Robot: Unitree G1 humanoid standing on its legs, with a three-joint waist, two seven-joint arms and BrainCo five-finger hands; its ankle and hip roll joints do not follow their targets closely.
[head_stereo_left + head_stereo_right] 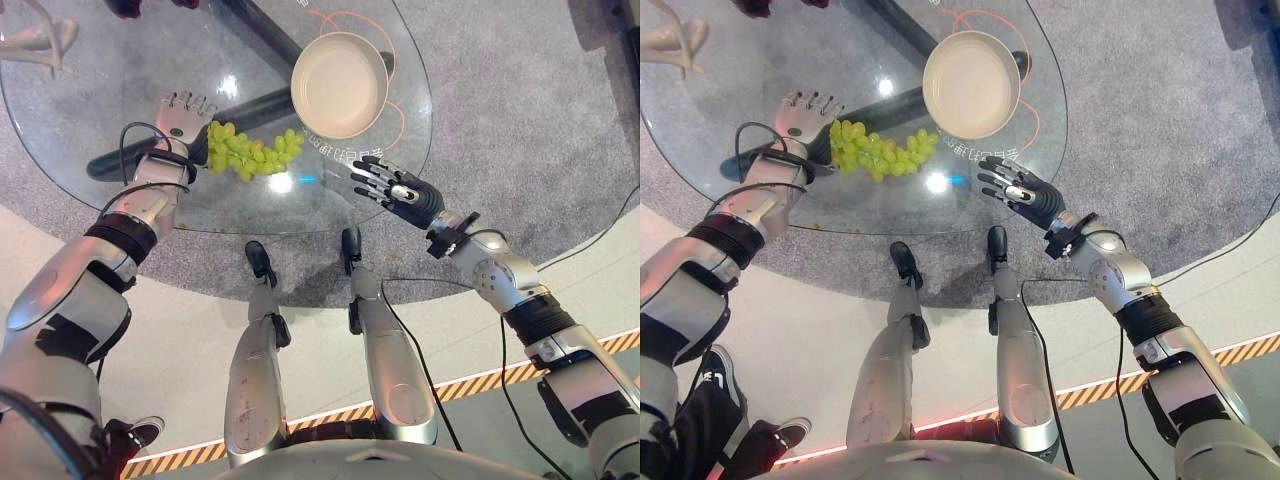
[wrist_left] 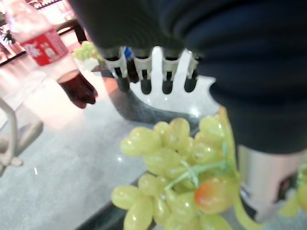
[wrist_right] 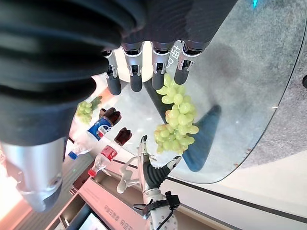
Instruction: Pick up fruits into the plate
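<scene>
Lying just beside the left hand [image 1: 180, 120], its fingers [image 1: 190, 100] straight, is the grape bunch [image 1: 252, 152].

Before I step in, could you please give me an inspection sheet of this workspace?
Surface: round glass table, on grey carpet.
Job's things: green grapes lie on the glass; cream plate stands empty beyond them, apart.
Clutter: two cola bottles and a second small grape bunch at the table's far side.
Hands: left hand open beside the grapes' left end, contact unclear; right hand open above the table's near edge, holding nothing.
Cables: orange line loops by the plate, under or on the glass.
Surroundings: striped floor tape behind the robot; a person's shoe at lower left.
</scene>
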